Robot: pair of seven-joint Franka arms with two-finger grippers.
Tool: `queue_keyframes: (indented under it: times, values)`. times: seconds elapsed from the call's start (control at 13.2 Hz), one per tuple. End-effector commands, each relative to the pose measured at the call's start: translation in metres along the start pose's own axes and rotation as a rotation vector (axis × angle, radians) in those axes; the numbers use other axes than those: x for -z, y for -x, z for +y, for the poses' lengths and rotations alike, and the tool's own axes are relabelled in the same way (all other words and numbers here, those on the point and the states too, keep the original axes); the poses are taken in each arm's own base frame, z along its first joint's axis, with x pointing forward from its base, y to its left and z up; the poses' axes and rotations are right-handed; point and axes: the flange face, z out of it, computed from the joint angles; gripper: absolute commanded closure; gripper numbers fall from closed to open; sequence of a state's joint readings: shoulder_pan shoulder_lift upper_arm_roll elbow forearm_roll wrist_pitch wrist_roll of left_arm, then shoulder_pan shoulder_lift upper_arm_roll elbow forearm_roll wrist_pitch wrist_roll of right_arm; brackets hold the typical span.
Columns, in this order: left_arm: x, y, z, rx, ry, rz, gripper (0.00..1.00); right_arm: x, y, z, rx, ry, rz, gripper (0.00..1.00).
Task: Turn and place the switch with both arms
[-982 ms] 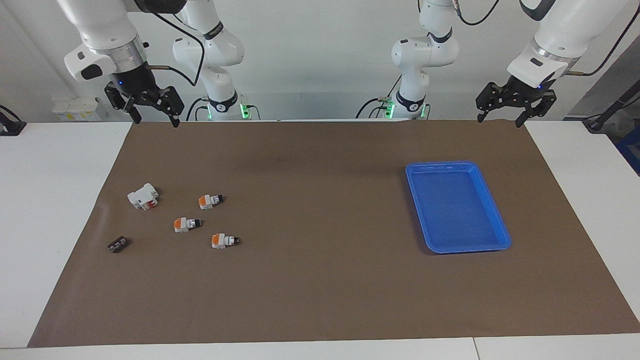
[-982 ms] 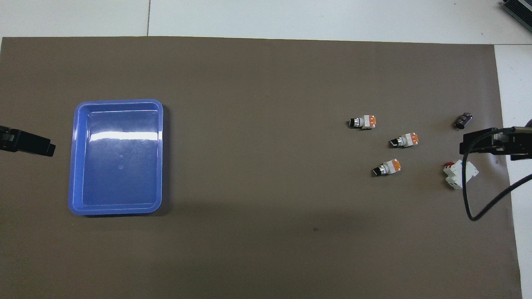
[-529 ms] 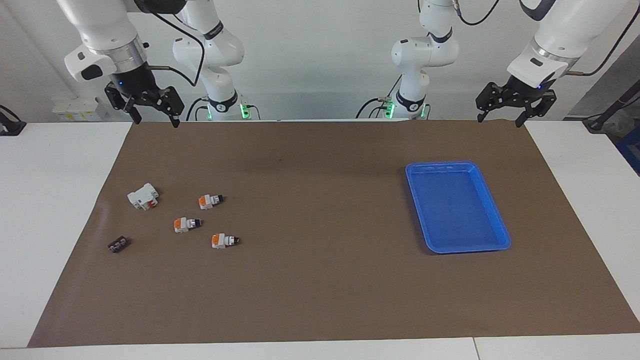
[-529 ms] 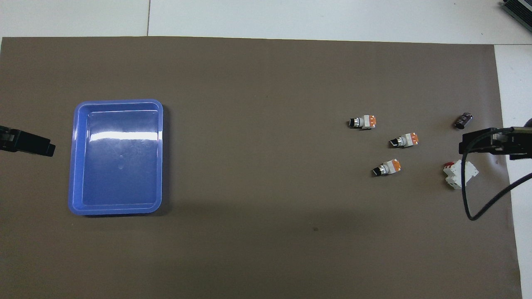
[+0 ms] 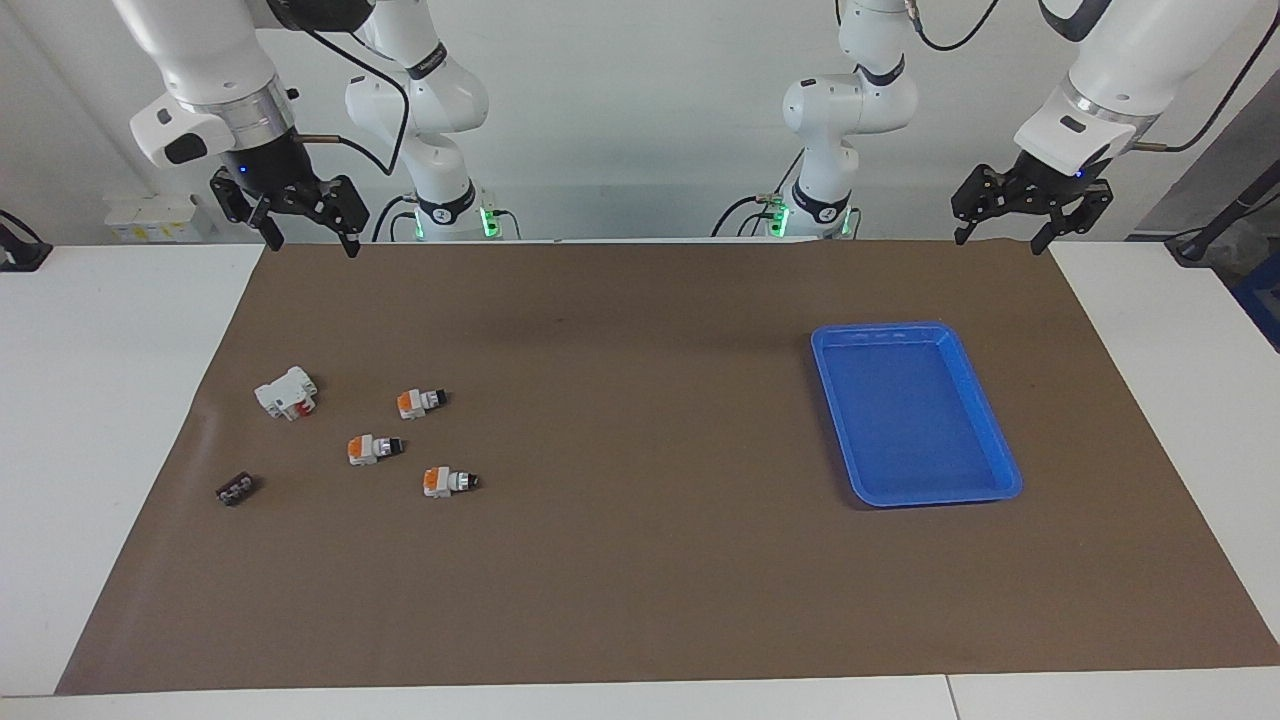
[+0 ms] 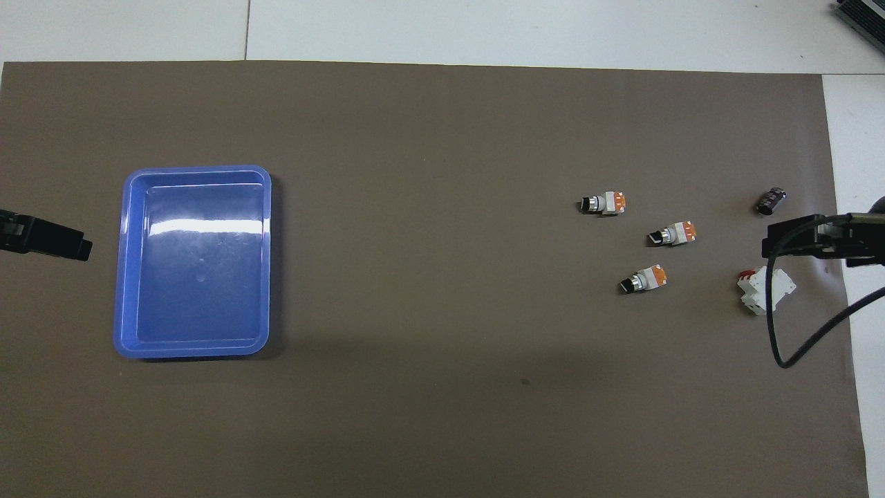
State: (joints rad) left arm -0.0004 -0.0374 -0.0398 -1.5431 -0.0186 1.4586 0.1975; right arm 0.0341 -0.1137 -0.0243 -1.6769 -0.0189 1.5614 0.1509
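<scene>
The brown mat (image 5: 640, 560) covers most of the white table (image 5: 90, 420), and its whole middle span lies bare between the two groups of items. The blue tray (image 5: 1003, 452) sits toward the left arm's end, empty, well clear of every edge. The left gripper (image 5: 1003, 238) hangs raised over the mat at that end, about midway between front and back, fingers spread, holding nothing. The right gripper (image 5: 311, 238) hangs over the opposite end, also about midway, likewise spread and empty.

Toward the right arm's end lies a white block with a red part (image 5: 286, 392). Three switches lie just beside one another: one switch (image 5: 420, 402) nearest the robots, a second switch (image 5: 373, 448), and a third switch (image 5: 449, 482) farthest out. A small black piece (image 5: 237, 489) rests nearest the mat's end edge. Nothing touches or crowds the switches.

The overhead view shows only the grippers' tips; a black cable (image 6: 795, 339) loops across the white block there.
</scene>
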Motion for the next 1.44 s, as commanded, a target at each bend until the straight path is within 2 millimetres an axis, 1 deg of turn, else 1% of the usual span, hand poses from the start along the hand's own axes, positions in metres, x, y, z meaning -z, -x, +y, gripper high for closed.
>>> queue_keyframes:
  times: [0.0,0.23,0.38,0.53,1.36]
  values:
    - [0.001,0.007,-0.002,-0.001,-0.017,-0.007,0.00,-0.004,0.010,0.003,-0.059,-0.003,-0.007,0.00]
    - [0.000,0.007,-0.002,-0.001,-0.017,-0.009,0.00,-0.005,0.010,0.003,-0.115,-0.003,-0.007,0.00]
    - [0.001,0.007,-0.001,-0.003,-0.017,-0.007,0.00,-0.010,0.012,0.003,-0.131,-0.001,-0.017,0.00]
    - [0.000,0.007,-0.002,-0.001,-0.017,-0.009,0.00,-0.013,0.015,0.005,-0.134,0.001,-0.026,0.00]
    - [0.001,0.007,-0.002,-0.001,-0.017,-0.007,0.00,-0.017,0.021,0.008,-0.137,0.002,-0.034,0.00]
